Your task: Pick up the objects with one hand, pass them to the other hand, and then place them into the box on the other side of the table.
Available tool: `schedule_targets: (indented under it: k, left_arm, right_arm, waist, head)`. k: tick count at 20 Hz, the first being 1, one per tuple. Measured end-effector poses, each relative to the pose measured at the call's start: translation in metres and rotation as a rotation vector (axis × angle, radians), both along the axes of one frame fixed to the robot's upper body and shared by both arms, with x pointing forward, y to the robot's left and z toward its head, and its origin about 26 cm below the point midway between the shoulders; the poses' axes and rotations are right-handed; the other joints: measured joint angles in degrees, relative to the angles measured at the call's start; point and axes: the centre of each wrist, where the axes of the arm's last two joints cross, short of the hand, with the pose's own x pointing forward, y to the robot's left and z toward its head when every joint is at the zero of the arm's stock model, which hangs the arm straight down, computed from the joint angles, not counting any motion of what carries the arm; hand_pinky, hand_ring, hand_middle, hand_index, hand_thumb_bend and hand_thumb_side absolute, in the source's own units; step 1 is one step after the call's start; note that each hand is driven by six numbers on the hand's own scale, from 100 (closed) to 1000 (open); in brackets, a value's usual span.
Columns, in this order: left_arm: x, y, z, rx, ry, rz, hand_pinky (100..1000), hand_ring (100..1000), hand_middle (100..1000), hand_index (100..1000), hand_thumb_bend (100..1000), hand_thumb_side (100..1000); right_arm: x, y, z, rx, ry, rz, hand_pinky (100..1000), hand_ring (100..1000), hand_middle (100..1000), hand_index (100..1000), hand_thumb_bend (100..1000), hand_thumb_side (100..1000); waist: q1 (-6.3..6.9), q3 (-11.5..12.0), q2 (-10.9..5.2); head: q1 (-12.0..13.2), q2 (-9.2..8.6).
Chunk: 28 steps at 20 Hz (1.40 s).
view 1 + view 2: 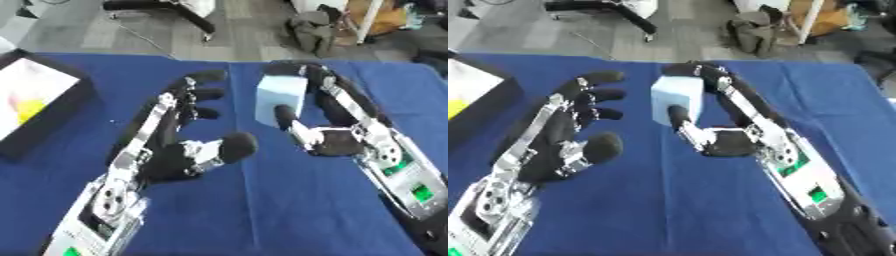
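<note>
Left eye view shows my right hand (328, 135) curled round a pale blue, box-shaped block (282, 99), fingers (319, 80) hooked over its top and far side, thumb (284, 117) pressed up against its near face. So this hand is clamped on the block, which sits in my grip above the dark blue cloth-covered worktop (289, 200); whether its lower edge touches the cloth, I cannot tell.

My left hand (175, 150) is just beside it, on the block's left, palm turned toward the block and holding nothing. Its fingers (199, 92) are spread and fairly straight, reaching to the right, and the thumb (236, 146) sticks out toward my right hand below the block. A strip of bare blue cloth separates the two hands; my left fingertips come near the block's left edge but stay apart from it.

Well off to the left of my left hand, at the worktop's edge, is a black-walled box (74, 95) with a white inside; something yellow (29, 110) lies in it, with a faint reddish mark beside that, too blurred for me to make out.

Both my forearms run from the lower corners, each with a small green patch near the wrist.
</note>
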Motion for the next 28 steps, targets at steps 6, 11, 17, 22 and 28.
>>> schedule_targets:
  k: [6,11,17,22,28]
  left_arm:
    - [0.005,0.013,0.008,-0.038,-0.066,0.081,748,815,830,844,1000,581]
    - [0.005,0.006,0.008,0.005,-0.037,0.046,754,843,859,862,1000,604]
    - [0.002,-0.020,0.007,0.113,0.095,-0.128,756,853,873,880,1000,659]
    - [-0.005,-0.035,0.011,0.191,0.182,-0.237,753,851,872,882,1000,657]
    - [-0.008,-0.044,0.011,0.208,0.240,-0.283,751,849,870,881,1000,655]
  right_arm:
    - [0.000,-0.001,0.001,0.006,-0.004,-0.003,635,685,431,445,100,470]
    - [0.001,0.000,0.003,0.020,-0.027,0.015,642,681,430,445,100,470]
    - [0.002,0.001,0.004,0.021,-0.089,0.062,643,673,427,444,100,470]
    - [0.001,0.001,0.004,0.037,-0.104,0.070,632,663,425,444,100,470]
    - [0.000,0.003,0.000,0.145,-0.020,0.076,607,641,420,443,100,470]
  waist:
    - [0.06,0.1,0.09]
    - [0.07,0.0,0.15]
    - [0.10,-0.2,0.15]
    - [0.06,-0.1,0.14]
    - [-0.21,0.2,0.14]
  head:
    - [-0.3,0.00]
    - [-0.3,-0.02]
    - [-0.3,-0.02]
    - [-0.4,-0.02]
    - [-0.9,-0.01]
